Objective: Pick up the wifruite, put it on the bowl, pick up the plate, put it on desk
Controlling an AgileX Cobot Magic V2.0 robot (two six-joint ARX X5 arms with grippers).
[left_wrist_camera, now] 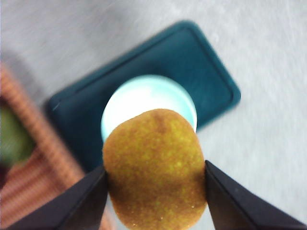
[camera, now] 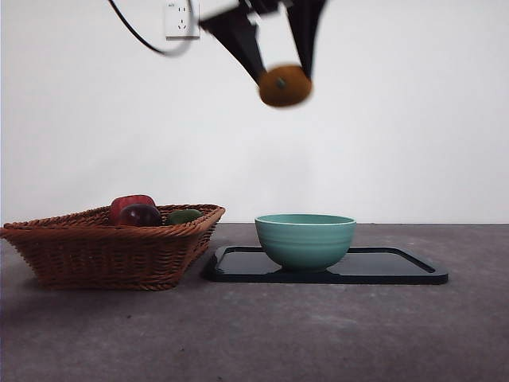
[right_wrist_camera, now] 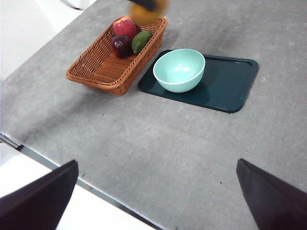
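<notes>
Left claw [camera: 284, 73] grips the wifruite [camera: 285, 86] high at the bowl [camera: 305, 239]'s 12 o'clock; next, I judge, lower and release; right claw [right_wrist_camera: 158, 191] waits open.

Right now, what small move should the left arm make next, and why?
Probably lower straight down. The left pincer holds the fruit high above the bowl, nearly over it, so dropping from there could make it bounce out. The right pincer waits open.

Bowl [camera: 305, 239] on tray [camera: 398, 267], basket [camera: 95, 251] just left, wifruite [camera: 284, 86] high above bowl.
</notes>
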